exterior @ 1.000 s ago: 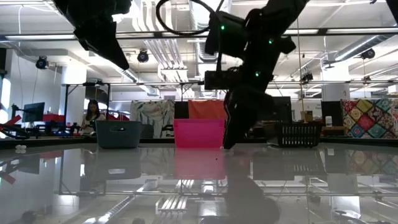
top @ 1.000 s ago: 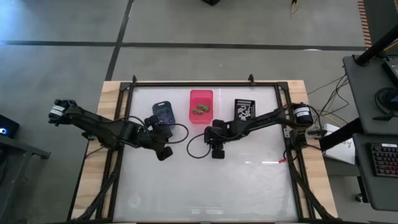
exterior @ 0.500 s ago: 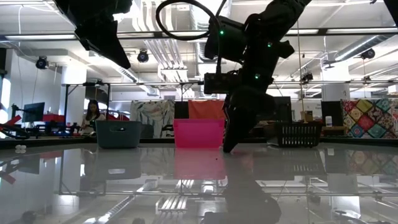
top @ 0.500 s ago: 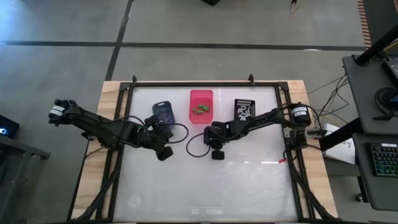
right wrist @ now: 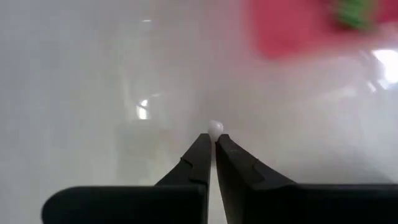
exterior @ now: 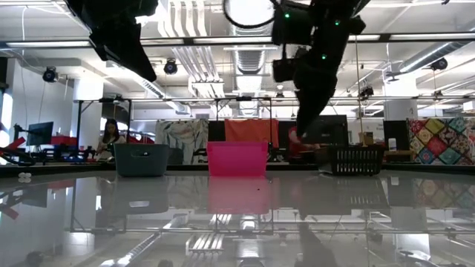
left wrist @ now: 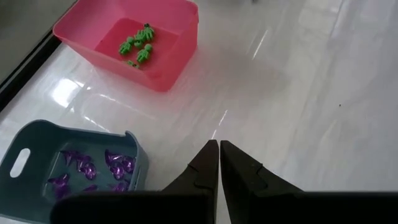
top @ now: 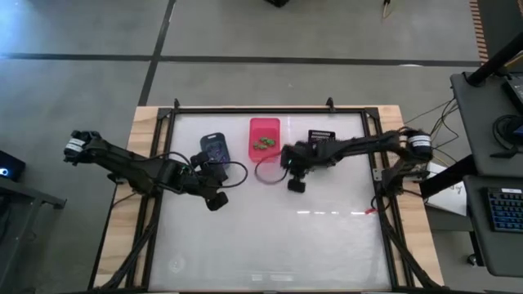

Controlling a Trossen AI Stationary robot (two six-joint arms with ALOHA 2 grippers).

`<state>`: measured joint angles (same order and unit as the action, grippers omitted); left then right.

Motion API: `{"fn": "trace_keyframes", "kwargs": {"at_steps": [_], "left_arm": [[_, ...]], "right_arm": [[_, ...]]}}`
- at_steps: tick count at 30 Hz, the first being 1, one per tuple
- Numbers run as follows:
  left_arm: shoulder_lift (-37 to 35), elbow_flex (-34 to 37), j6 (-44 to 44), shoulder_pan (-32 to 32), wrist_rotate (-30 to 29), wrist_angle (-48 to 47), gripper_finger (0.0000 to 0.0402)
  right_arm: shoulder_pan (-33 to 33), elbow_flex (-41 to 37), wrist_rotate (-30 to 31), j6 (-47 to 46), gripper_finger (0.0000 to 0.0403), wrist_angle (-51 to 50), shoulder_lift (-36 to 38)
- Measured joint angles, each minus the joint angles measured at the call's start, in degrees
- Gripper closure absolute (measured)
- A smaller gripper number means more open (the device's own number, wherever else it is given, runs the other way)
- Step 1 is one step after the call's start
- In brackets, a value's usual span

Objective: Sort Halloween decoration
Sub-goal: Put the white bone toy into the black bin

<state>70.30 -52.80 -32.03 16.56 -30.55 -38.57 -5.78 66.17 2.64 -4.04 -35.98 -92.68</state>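
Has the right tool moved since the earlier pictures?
Yes. In the high view the right tool has shifted toward the black bin, away from the pink bin. It is shut on a small white trinket.

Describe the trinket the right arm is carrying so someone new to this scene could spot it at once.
Start at the pink rectangular plastic bin at the table's far edge, between the blue-grey bin and the black bin. The right end effector hangs just right of it, shut on a tiny white bead-like trinket at its fingertips. It is the only trinket outside the bins, white rather than green or purple.
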Motion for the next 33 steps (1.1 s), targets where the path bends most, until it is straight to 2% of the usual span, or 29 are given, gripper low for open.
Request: {"fn": "trace_keyframes", "kwargs": {"at_steps": [6,11,14,16,22,26,29,33], "left_arm": [[0.02,0.00,-0.50,0.00,0.04,0.06,0.0402],[0.02,0.00,-0.55,0.01,0.05,0.02,0.0402],[0.02,0.00,-0.52,-0.05,0.04,0.04,0.0402],[0.02,0.00,-0.52,-0.11,0.07,0.02,0.0402],[0.02,0.00,-3.00,-0.34,0.67,0.03,0.0402],[0.02,0.00,-9.04,-2.31,5.32,-1.02,0.0402],[0.02,0.00,-16.73,-4.58,9.25,-5.76,0.0402],[0.02,0.00,-26.04,-7.87,15.23,-18.58,0.0402]], "right_arm": [[-12.25,-2.88,6.44,-4.96,0.0392,-9.53,6.63],[-24.48,-9.45,5.85,-12.75,0.0389,-7.72,10.47],[-28.54,-12.73,0.63,-12.86,0.0376,-6.29,11.40],[-29.59,-13.76,-1.36,-12.63,0.0359,-4.83,11.92],[-29.83,-14.67,0.36,-12.89,0.0295,-4.96,12.02],[-29.20,-14.03,0.10,-15.41,0.0266,-5.25,12.75],[-27.77,-13.64,0.00,-16.20,0.0254,-5.00,14.77],[-25.06,-13.61,0.29,-16.47,0.0250,-4.18,18.15]]}}
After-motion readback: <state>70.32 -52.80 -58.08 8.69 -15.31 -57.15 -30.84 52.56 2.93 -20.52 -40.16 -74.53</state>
